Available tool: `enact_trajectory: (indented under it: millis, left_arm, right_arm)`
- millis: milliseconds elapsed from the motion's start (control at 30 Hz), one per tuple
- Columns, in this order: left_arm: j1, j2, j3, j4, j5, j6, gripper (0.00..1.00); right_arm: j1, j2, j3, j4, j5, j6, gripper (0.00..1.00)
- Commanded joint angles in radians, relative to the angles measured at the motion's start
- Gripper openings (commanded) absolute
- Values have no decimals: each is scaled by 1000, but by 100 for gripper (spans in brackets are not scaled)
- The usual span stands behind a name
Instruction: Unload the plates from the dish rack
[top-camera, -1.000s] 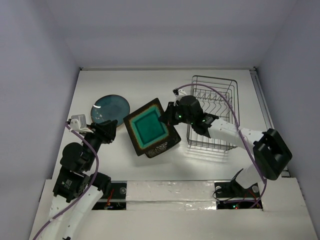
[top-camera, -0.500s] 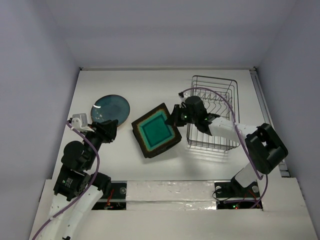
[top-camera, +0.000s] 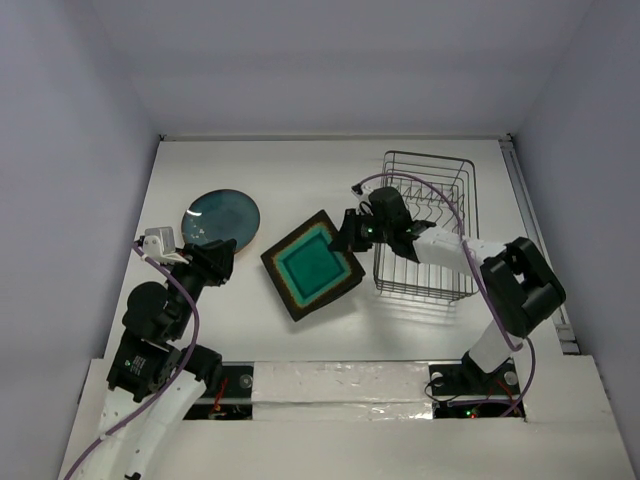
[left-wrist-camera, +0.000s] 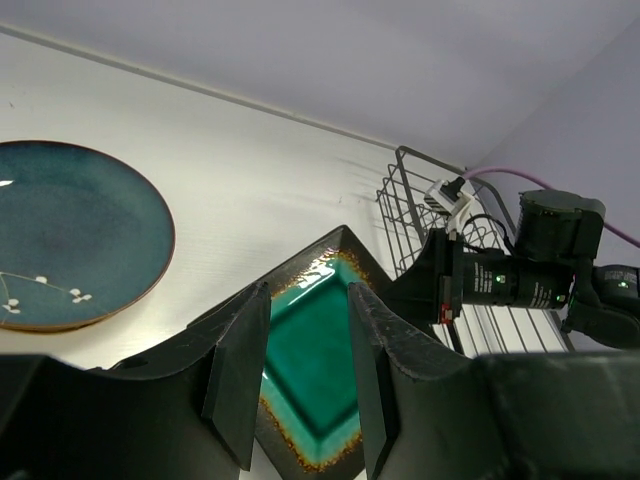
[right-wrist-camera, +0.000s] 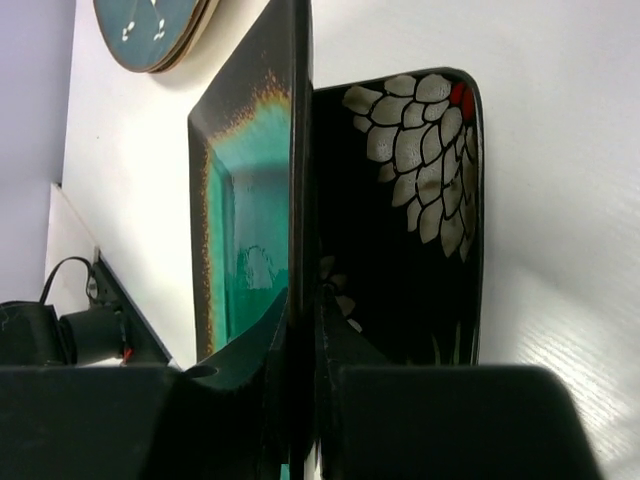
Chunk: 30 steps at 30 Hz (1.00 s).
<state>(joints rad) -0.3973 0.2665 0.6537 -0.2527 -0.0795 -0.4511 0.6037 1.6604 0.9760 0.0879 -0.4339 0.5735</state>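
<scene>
The square plate (top-camera: 312, 265) is coming down. A second ago it rode higher and looked bigger from above; now it has sunk toward the desk (top-camera: 280, 170), between the round plate (top-camera: 220, 218) and the rack (top-camera: 472, 220). The right gripper (right-wrist-camera: 303, 300) is clamped on its rim. Its wrist view shows a flowered plate (right-wrist-camera: 410, 200) just behind; whether they touch, I cannot tell. It looks like a stacking drop. The left gripper (left-wrist-camera: 307, 300) hangs part-open and holds nothing, near the round plate. I see no plate in the rack, so unloading looks nearly finished.
</scene>
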Motion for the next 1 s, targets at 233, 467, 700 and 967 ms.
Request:
enact_trajectory:
  millis: [233, 467, 700, 967]
  left_arm:
    - [11, 2, 24, 33, 17, 0, 34]
    - [11, 2, 23, 38, 30, 2, 34]
    - [20, 7, 23, 38, 37, 3, 34]
    - [38, 5, 26, 40, 41, 3, 56]
  right_arm:
    - [10, 35, 112, -86, 116, -127, 42]
    - [10, 33, 121, -135, 172, -141, 62]
    - [10, 4, 128, -155, 221, -149, 82]
    - [19, -105, 141, -65, 236, -118, 89]
